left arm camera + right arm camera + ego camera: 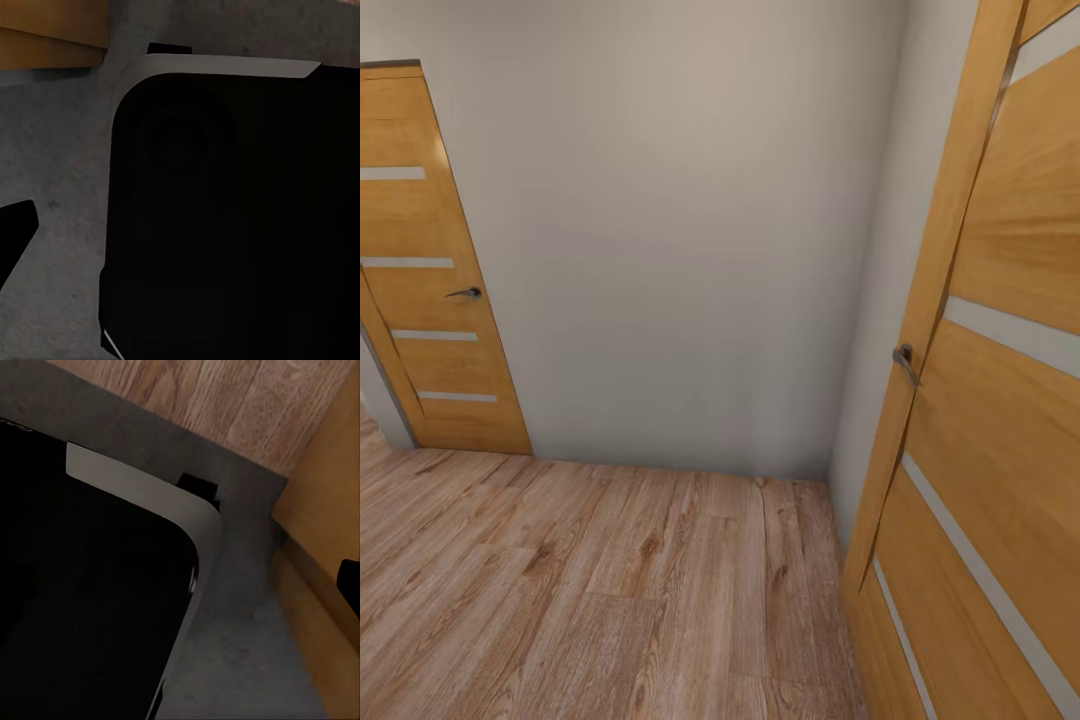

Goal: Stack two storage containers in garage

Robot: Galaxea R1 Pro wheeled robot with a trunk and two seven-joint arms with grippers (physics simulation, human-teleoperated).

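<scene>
Cannot tell where the storage containers are. Facing a room corner: pale bare wall [690, 230] straight ahead, light wood plank floor [590, 590] below, running up to the wall's foot. At the left, a closed wooden door [430, 300] with four pale horizontal strips and a dark lever handle [465, 293]. At the right, much nearer, a second wooden door [1000, 420] of the same make, seen at a slant, with a grey lever handle [905, 362] on its edge. Along the left arm's camera, a black rounded panel [240, 225] with a pale rim, lying over a grey mottled patch [60, 150], a strip of orange-brown wood [49, 34] beyond it, and one dark fingertip [16, 232] of the left pincer at the picture's edge; cannot tell whether wide or narrow. Along the right arm's camera, a like black panel [90, 600] with a pale rim over a grey patch [240, 622], plank floor [225, 397] beyond, orange wood [330, 510] just beside, and a dark tip [350, 585] of the right pincer at the edge; cannot tell its state either.
</scene>
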